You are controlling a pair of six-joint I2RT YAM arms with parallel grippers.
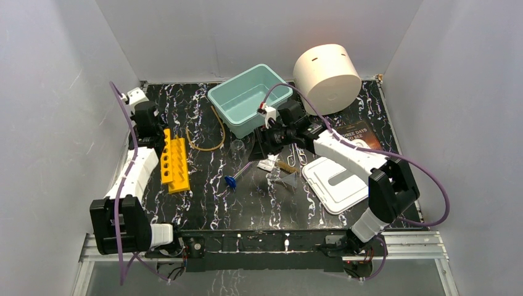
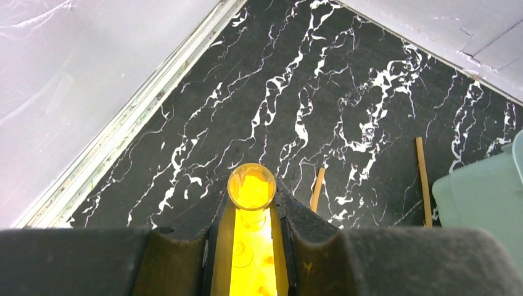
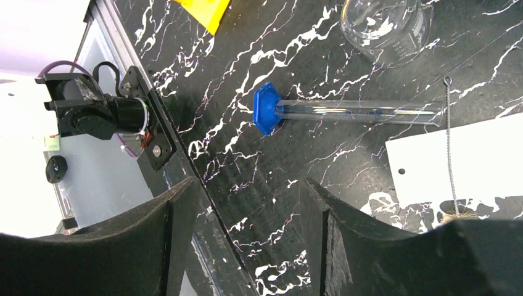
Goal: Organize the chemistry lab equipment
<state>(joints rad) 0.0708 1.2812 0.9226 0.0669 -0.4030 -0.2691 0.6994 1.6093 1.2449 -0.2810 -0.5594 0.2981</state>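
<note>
Grey walls (image 1: 55,74) box in a black marble-patterned table (image 1: 259,206) veined with white, with two robot arms bolted at its near edge.

At far left, the left gripper (image 2: 253,195) is clamped on a round-mouthed clear glass tube (image 2: 251,184). The tube shows bright yellow between the dark pads; whether that colour is its own cannot be told. Beyond the fingertips, two stretches of thin amber rubber tubing (image 2: 423,179) lie on bare tabletop. A corner of a pale teal plastic bin (image 2: 487,197) enters at the right. Seen from above, a yellow plastic test-tube rack (image 1: 174,163) lies just beside that arm.

The right gripper (image 3: 248,188) hangs over mid-table, jaws spread wide with nothing between them. Just past its fingertips a clear tube with a blue hexagonal cap (image 3: 358,111) lies flat, cap toward the near edge. A tiny glass beaker (image 3: 385,24) stands beyond it, apart from it. Near the tube's open end rests a clear flat packet (image 3: 456,154) backed with white card, and the twisted wire stem of a brown-bristled brush (image 1: 285,165) lies across it. A clear funnel (image 1: 287,180) sits near the packet on its near side.

Further right lie a white rectangular lid (image 1: 336,182) and a dark book (image 1: 361,132). A big cream cylinder (image 1: 327,77) rests tilted at the back, near the bin.
</note>
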